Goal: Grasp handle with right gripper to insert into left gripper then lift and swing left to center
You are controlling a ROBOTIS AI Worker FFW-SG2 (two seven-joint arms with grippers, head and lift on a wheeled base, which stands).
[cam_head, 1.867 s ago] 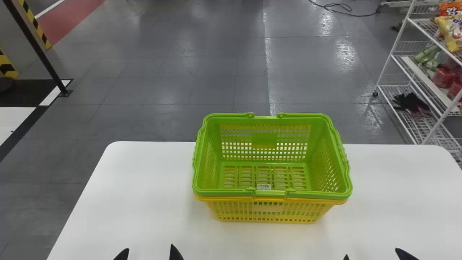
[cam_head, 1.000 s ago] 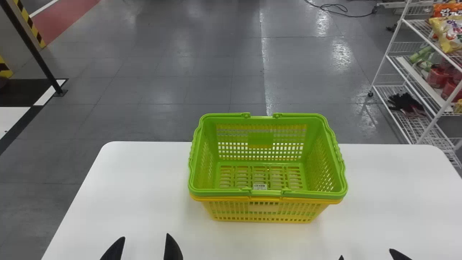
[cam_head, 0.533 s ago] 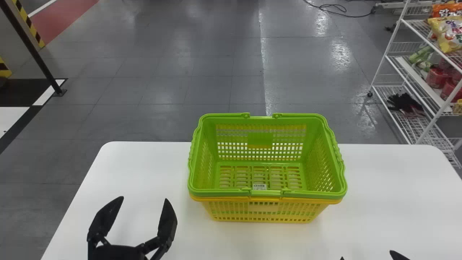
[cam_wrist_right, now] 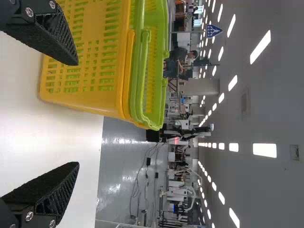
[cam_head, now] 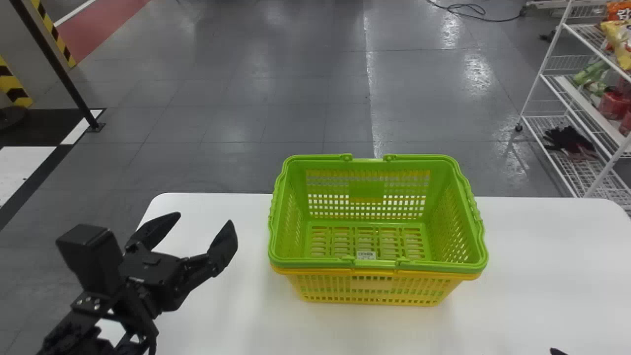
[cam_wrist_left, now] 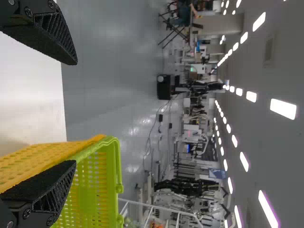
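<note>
Grasp, insertion, lift and leftward swing are all undone: the handle lies folded on the green basket, nested in the yellow basket on the surface, left pincer and right pincer wide and empty.
</note>
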